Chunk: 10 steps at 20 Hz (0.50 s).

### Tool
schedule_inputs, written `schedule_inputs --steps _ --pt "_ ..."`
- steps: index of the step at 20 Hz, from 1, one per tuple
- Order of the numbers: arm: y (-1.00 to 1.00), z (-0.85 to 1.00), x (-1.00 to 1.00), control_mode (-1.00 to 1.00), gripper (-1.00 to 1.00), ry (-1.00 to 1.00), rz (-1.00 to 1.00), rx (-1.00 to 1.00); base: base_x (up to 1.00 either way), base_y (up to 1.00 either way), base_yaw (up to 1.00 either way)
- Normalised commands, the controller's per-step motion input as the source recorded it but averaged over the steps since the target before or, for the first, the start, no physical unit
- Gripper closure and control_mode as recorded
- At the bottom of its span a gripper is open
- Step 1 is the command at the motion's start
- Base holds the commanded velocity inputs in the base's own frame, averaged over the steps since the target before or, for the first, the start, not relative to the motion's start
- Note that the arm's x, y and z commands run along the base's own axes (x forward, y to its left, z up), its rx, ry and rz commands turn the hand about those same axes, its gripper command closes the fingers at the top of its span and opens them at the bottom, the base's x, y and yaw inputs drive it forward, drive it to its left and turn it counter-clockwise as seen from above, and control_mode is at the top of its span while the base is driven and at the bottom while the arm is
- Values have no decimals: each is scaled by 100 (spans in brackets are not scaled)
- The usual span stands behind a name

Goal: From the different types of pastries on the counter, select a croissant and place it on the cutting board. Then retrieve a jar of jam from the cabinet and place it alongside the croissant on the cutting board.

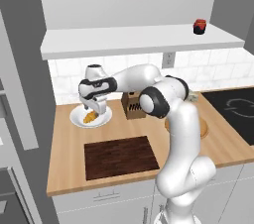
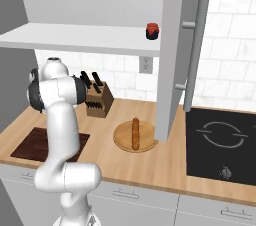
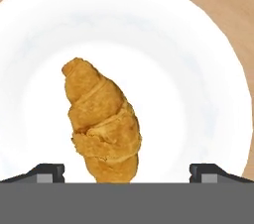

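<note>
Golden-orange croissant (image 3: pixel 103 124) sits on a white plate (image 3: pixel 198 59) near the table's back left corner; you see it in the left base view too, croissant (image 1: pixel 90 117) on plate (image 1: pixel 77 118). Your gripper (image 1: pixel 95 109) hangs right over it, fingers spread wide, one fingertip (image 3: pixel 47 172) either side of the pastry's near end, neither touching it. Nothing held.

Dark brown cutting board (image 1: pixel 121 156) lies at the table's front edge, left of centre, just in front of the plate, with bare tan table (image 1: pixel 69 168) around it. From the right base view, the cutting board (image 2: pixel 30 145) is partly behind your arm.

Jar of jam (image 1: pixel 200 26), dark with a red lid, stands upright on the pale grey cabinet (image 1: pixel 124 39) shelf above the table, toward its right end; same jar (image 2: pixel 153 31) in the right base view.

Long brown baguette-like stick (image 2: pixel 135 133) lies on a round light-wood board (image 2: pixel 122 140) mid-table, well apart from the croissant. Knife block (image 2: pixel 98 101) stands at the back edge between the plate and the round board. Black cooktop (image 2: pixel 220 142) takes the table's right end.
</note>
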Motion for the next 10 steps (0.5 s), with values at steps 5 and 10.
schedule_inputs --steps 5,10 --pt "0 -40 0 -100 -100 1 8 -5 0 0 0" --pt "0 -31 4 -100 -100 0 7 -4 0 0 0"
